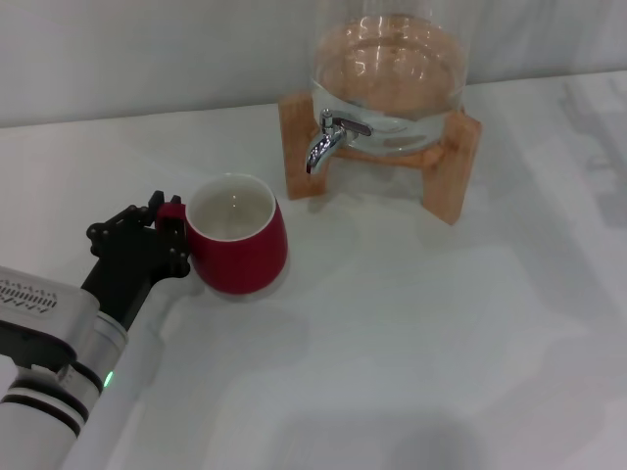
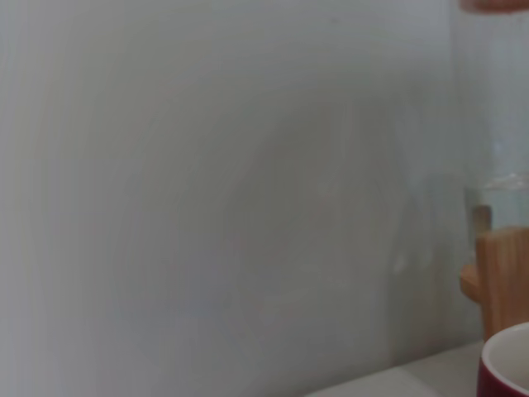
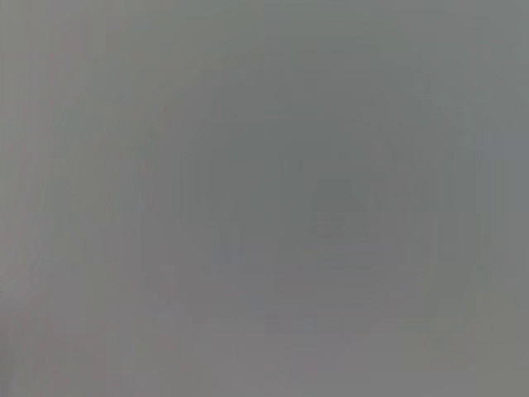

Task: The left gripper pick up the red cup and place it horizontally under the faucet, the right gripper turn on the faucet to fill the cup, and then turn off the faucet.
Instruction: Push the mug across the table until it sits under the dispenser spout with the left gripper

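The red cup (image 1: 240, 257) stands upright on the white table, left of centre, its white inside empty. It also shows at the edge of the left wrist view (image 2: 506, 370). My left gripper (image 1: 168, 223) is at the cup's left side, its black fingers closed around the small loop handle. The faucet (image 1: 326, 139), a chrome tap with a down-curved spout, sticks out from the glass dispenser jar (image 1: 392, 69) behind and to the right of the cup. The cup is not under the spout. My right gripper is out of view; the right wrist view shows only plain grey.
The jar holds water and rests on a wooden stand (image 1: 453, 181) at the back of the table, also seen in the left wrist view (image 2: 500, 277). A white wall stands behind it. White tabletop (image 1: 411, 333) stretches in front and to the right.
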Controlling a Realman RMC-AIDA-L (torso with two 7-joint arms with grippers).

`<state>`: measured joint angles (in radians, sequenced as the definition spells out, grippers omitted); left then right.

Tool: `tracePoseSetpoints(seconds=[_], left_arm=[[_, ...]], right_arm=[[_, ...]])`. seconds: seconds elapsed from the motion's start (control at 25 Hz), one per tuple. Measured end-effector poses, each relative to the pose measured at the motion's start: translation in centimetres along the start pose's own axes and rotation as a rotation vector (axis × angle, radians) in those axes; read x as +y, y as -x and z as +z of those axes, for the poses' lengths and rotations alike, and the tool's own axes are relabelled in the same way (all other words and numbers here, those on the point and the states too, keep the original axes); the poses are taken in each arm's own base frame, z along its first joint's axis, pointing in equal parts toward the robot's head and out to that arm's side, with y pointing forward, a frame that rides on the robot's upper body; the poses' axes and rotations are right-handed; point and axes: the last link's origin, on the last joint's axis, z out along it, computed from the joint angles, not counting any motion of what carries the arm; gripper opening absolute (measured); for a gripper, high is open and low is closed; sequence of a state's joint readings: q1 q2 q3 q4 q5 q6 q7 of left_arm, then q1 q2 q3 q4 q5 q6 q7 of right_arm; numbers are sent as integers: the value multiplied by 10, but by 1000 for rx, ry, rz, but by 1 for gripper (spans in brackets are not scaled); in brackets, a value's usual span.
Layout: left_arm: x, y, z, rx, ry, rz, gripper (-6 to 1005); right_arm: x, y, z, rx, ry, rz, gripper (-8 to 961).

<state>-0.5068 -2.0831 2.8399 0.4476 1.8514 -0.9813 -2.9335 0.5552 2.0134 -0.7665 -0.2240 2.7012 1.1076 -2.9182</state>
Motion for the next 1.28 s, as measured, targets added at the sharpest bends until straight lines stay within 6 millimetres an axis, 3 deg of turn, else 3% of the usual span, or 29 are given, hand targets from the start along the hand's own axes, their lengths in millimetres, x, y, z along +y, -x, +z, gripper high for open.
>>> tracePoseSetpoints(seconds=[1.28], left_arm=[[2, -1, 12, -41, 29, 16, 125]], right_arm=[[2, -3, -7, 3, 16, -3, 703]])
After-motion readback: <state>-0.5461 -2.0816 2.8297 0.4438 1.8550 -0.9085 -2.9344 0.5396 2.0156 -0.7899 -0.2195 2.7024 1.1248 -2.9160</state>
